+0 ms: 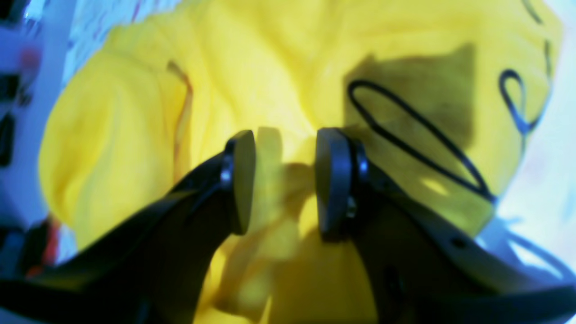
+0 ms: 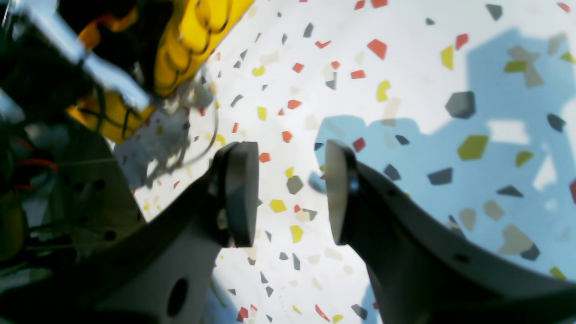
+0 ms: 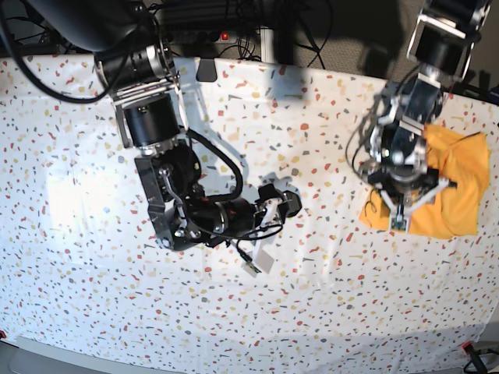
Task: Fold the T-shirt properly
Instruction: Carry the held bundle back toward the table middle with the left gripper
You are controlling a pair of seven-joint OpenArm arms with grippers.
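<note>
The orange-yellow T-shirt (image 3: 456, 195) lies bunched near the table's right edge. In the left wrist view it (image 1: 270, 67) fills the frame, wrinkled, with black cursive lettering (image 1: 414, 135) on the right. My left gripper (image 1: 283, 180) is right over the shirt, its jaws apart with a raised fold of cloth between the pads. In the base view it (image 3: 399, 214) is at the shirt's left edge. My right gripper (image 2: 291, 193) is open and empty above bare table, left of centre in the base view (image 3: 263, 253). The shirt shows far off at the right wrist view's top left (image 2: 189, 40).
The table (image 3: 351, 312) has a white cloth speckled with red, yellow and grey flecks (image 2: 405, 67). Cables and dark equipment (image 3: 234, 23) line the back edge. The shirt lies close to the right edge of the table.
</note>
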